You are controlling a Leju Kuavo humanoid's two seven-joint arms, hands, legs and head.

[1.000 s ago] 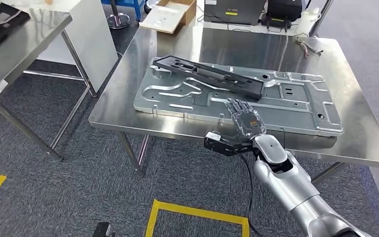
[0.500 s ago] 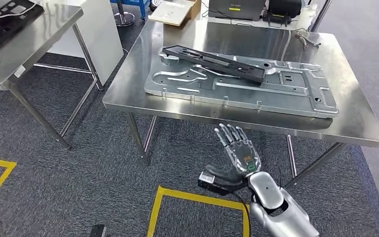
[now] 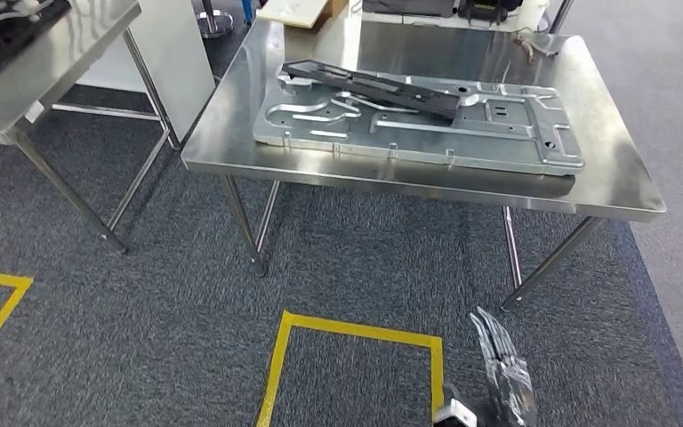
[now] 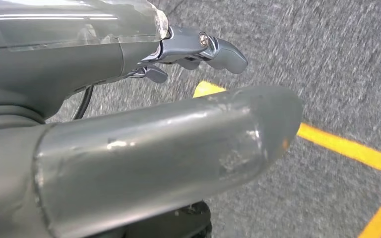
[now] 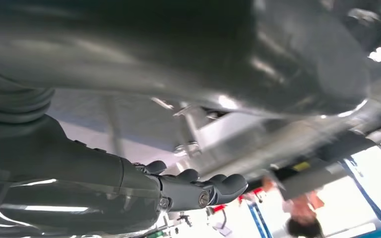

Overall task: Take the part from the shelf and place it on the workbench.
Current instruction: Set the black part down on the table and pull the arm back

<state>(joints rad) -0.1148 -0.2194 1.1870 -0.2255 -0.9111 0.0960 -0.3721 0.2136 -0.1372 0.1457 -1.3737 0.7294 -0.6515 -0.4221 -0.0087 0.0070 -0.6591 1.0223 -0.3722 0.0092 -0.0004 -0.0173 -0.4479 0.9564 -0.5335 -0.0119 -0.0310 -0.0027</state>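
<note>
- The right hand [image 3: 504, 369] hangs low at the near right, over the carpet beside the yellow floor tape [image 3: 356, 331]. Its fingers are straight and slightly apart, with nothing in them.
- The right wrist view looks up past those fingertips [image 5: 228, 184] at the underside of a steel table. A person stands blurred in the far background.
- The left hand [image 4: 188, 49] points down at the carpet, fingers loosely extended and holding nothing.
- The task's thing, the long black part [image 3: 369, 86], lies on the workbench [image 3: 605, 182]. It rests slantwise across the stamped metal panel [image 3: 427, 129], its left end lifted over the panel's far-left corner.
- To my eye the placing looks done, so the hazards now concern what could disturb it.
- The black part sits on an uneven ribbed sheet, not on flat steel. A knock to the workbench leg [image 3: 542, 267] could make it slide or rock off the panel.
- The right hand hangs near that leg, so a careless swing or a step forward might clip the frame.
- The panel lies close to the workbench's near edge. A nudge from the far side could tip it towards the floor.
- A second table [image 3: 44, 62] stands at the far left with another dark tray-like piece on it. Turning that way, the robot's left arm could brush that table's leg.
</note>
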